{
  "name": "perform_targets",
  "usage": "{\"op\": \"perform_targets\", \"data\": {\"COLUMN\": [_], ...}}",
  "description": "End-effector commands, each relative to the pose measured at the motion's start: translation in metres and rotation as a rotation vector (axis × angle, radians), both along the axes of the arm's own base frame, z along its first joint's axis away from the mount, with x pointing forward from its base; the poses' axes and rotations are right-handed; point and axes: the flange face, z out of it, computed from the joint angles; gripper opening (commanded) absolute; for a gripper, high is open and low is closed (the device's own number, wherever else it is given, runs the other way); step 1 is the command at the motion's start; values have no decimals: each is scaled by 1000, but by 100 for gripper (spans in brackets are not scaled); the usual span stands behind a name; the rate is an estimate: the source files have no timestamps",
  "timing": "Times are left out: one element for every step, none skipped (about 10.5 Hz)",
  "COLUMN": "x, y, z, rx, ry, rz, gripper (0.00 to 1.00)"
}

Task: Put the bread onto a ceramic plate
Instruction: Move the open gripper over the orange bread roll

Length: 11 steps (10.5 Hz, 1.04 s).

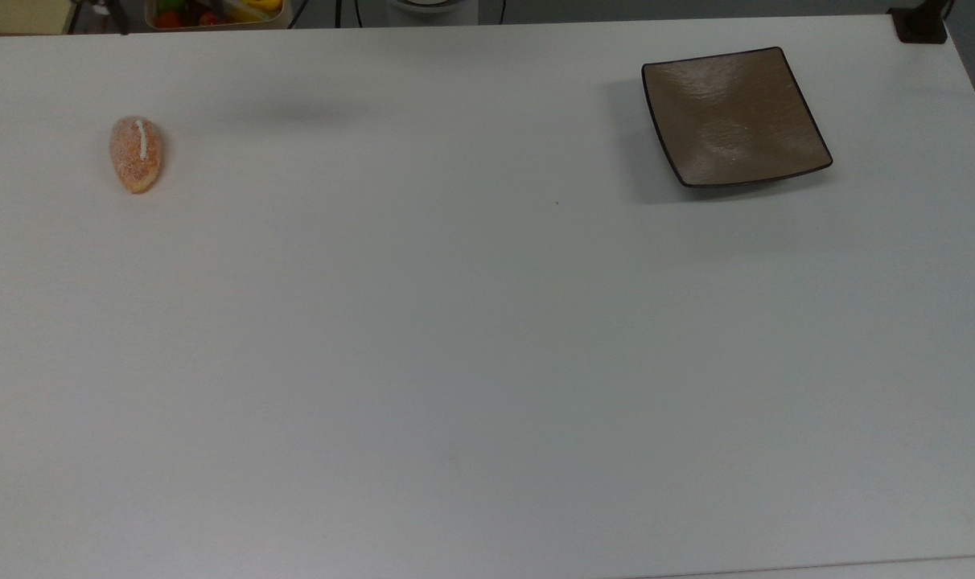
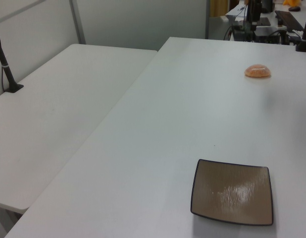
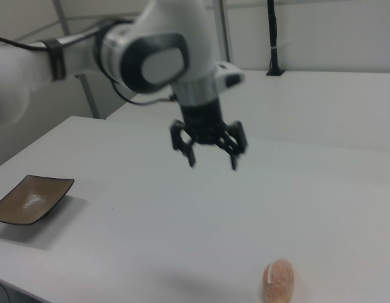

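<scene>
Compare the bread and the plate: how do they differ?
The bread is a small oval, domed mound; the plate is a far larger, shallow square dish. The bread is speckled orange with a white stripe; the plate is glossy brown with a dark rim. Both rest on the table, well apart, the plate empty.

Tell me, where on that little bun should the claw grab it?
Probably across the narrow middle of the bread, coming straight down from above. It lies flat on the table, oval, so the short sides suit the open jaws of the gripper best.
</scene>
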Motion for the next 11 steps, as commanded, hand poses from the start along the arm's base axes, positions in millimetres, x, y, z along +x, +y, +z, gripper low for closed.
{"op": "perform_targets", "data": {"x": [-3, -4, -5, -3, -2, 1, 2, 3, 3, 1, -2], "y": [-56, -69, -74, -79, -83, -89, -96, -102, -106, -110, -113], "z": [-47, -65, -85, -103, -125, -141, -154, -164, -175, -184, -199], "rx": [-24, -28, -28, -33, -38, -48, -53, -68, -83, -102, -113], "ry": [4, 7, 18, 18, 22, 17, 24, 31, 46, 56, 71], "rz": [-7, -21, -12, -7, -12, -18, -25, -24, -18, -11, -4], "gripper": [100, 100, 100, 100, 100, 100, 100, 100, 100, 100, 100]}}
